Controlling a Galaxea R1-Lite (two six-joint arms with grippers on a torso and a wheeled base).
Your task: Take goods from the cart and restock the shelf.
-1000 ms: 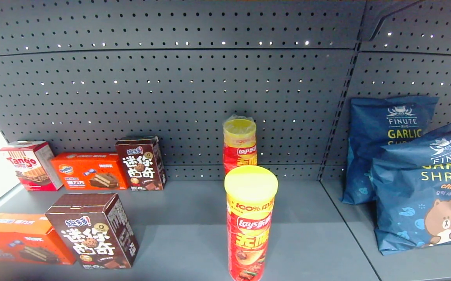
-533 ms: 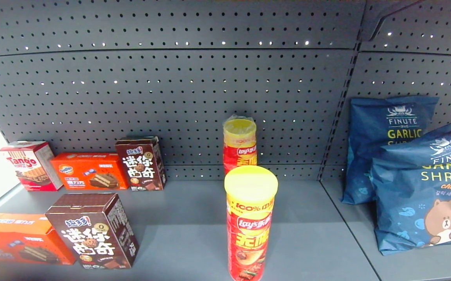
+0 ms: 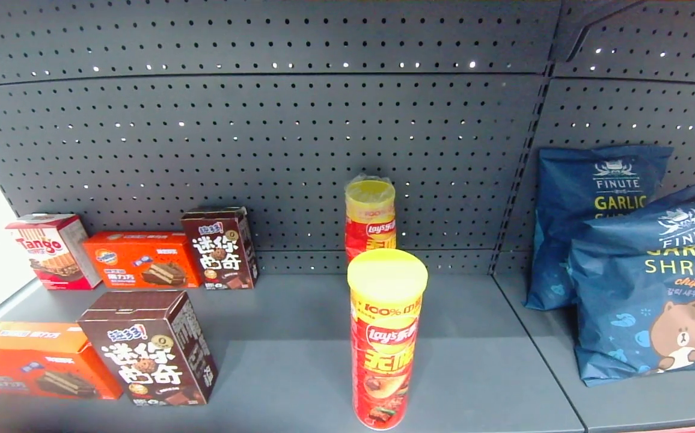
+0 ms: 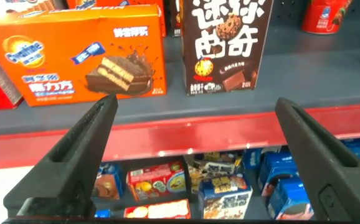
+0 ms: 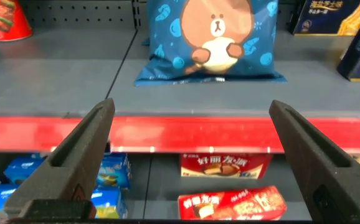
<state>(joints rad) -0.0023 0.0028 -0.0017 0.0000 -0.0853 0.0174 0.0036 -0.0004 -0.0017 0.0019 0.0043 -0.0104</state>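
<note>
Facing shelf [image 4: 329, 68] front edge with left gripper [image 4: 195, 102] and right gripper [image 5: 191, 104] both spread wide, empty, brown box [image 4: 223, 43] ahead of left, chip bag [image 5: 211, 37] ahead of right.

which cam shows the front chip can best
Head view: the front can stands whole, lid to base, upright on the shelf. The left wrist view catches just a red can base at the edge, the right wrist view likewise; likely this one, though I cannot be sure.
</note>
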